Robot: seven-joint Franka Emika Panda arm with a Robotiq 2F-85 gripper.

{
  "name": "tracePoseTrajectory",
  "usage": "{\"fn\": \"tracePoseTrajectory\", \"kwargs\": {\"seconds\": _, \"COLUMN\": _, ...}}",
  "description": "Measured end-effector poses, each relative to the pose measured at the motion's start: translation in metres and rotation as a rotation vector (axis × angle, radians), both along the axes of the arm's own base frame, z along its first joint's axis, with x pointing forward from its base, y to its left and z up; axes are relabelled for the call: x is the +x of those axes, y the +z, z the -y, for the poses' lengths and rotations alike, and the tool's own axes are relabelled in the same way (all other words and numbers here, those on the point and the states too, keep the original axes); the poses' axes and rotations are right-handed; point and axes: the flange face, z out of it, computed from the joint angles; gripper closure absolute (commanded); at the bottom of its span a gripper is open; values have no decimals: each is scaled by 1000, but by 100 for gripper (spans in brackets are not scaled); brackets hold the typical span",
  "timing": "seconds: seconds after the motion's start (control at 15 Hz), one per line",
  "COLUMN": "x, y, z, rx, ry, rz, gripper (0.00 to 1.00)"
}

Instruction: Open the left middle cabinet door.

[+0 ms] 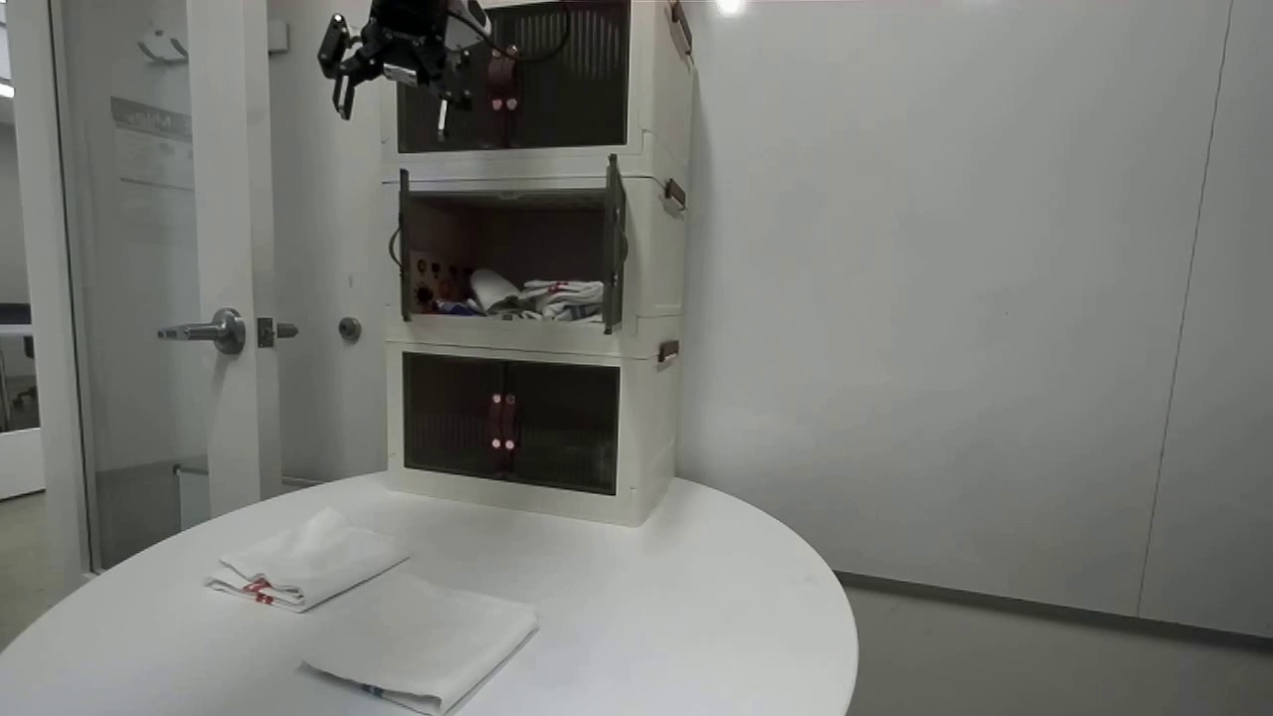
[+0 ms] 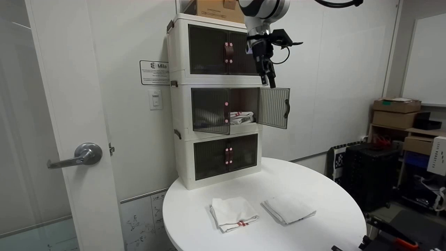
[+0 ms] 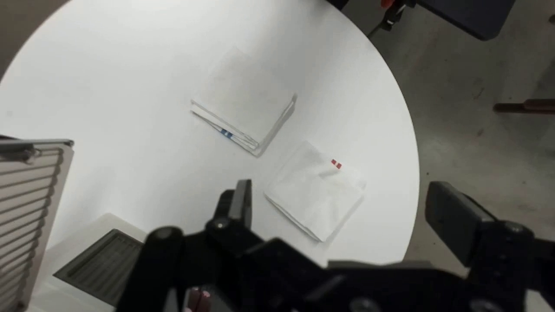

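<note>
A white three-tier cabinet [image 1: 507, 338] stands with its left middle door [image 2: 210, 109] swung outward, the opening step apparently done. Apart from the door, the gripper [image 1: 394, 124] hangs empty, jaws spread wide; the next move likely calls only for retreat.

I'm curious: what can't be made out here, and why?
Things behind the smoky left middle door: dimmed by it, in an exterior view.
Bottom tier: inside hidden by its shut doors, in both exterior views.
That tier again: partly behind the gripper, in the wrist view.
Sign: fine print too small to read, in an exterior view.
Box: cut off by the top edge, in an exterior view.
</note>
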Motion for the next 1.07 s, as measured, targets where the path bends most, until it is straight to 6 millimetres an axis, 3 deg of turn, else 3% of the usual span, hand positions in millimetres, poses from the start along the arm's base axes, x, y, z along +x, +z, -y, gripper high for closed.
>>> {"fn": "tracePoseTrajectory", "kwargs": {"seconds": 0.2, "x": -12, "y": 3, "z": 13, "rx": -52, "ry": -79, "rz": 40, "gripper": 0}}
{"fn": "tracePoseTrajectory", "kwargs": {"seconds": 0.47, "x": -18, "y": -11, "z": 21, "rx": -126, "ry": -111, "rz": 85, "gripper": 0}}
{"fn": "tracePoseTrajectory", "kwargs": {"seconds": 1.07, "x": -27, "y": -12, "z": 22, "rx": -147, "ry": -95, "rz": 160, "gripper": 0}}
